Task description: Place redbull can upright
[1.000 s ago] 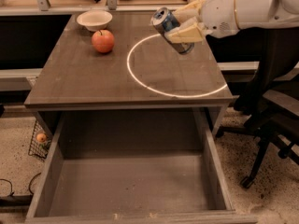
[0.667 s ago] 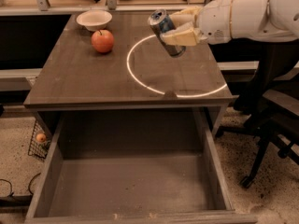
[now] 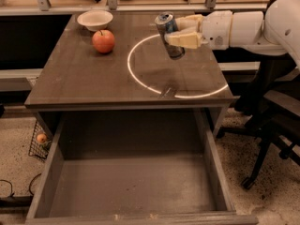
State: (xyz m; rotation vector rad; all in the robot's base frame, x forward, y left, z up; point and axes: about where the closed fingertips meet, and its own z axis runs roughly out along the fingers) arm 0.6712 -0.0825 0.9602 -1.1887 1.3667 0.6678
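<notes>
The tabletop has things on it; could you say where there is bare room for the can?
Bare: inside the white ring, below the gripper holding the redbull can, and from the apple to the front edge. Crowded: the far corner, apple beside bowl.

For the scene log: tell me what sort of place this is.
Probably an office or lab workspace: a dark table with an open drawer, an office chair beside it, and the gripper holding the redbull can above the table.
</notes>
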